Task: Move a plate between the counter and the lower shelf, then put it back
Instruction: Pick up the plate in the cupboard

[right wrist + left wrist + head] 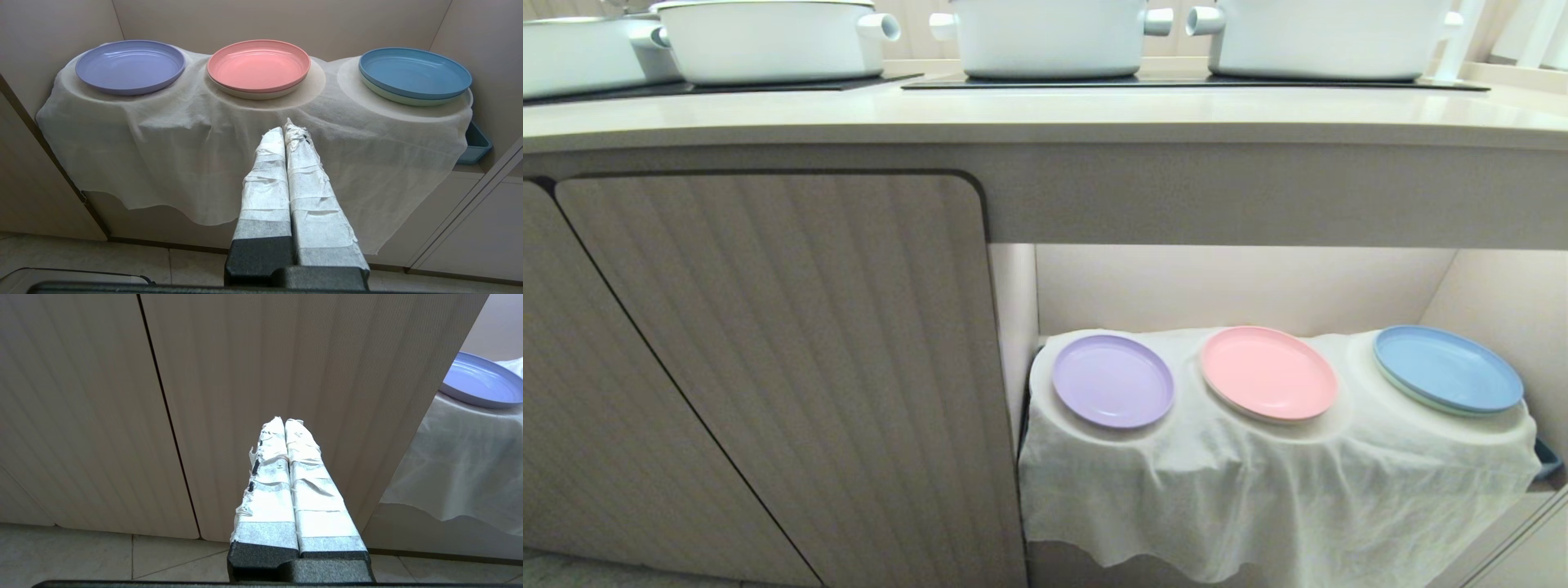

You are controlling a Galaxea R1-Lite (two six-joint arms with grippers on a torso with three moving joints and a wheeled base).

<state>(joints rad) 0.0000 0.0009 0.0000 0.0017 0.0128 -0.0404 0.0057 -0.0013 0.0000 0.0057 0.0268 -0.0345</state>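
Three plates sit in a row on the cloth-draped lower shelf (1258,490): the plate (1112,380) in lilac at the left end, a pink plate (1267,373) beside it, a blue plate (1447,368) beyond. Four white pots (1045,37) stand on the table (1045,114) above. The left pincer (284,421) faces the cabinet door (265,355), pressed closed and empty; the right pincer (284,127), likewise closed, faces the shelf's cloth.

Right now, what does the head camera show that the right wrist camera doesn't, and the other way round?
Only the head view shows the counter, its white pots and the ribbed cabinet door. Only the right wrist view shows the right gripper, its taped fingers shut and empty. Both show the lilac plate, pink plate and blue plate on the cloth-draped lower shelf.
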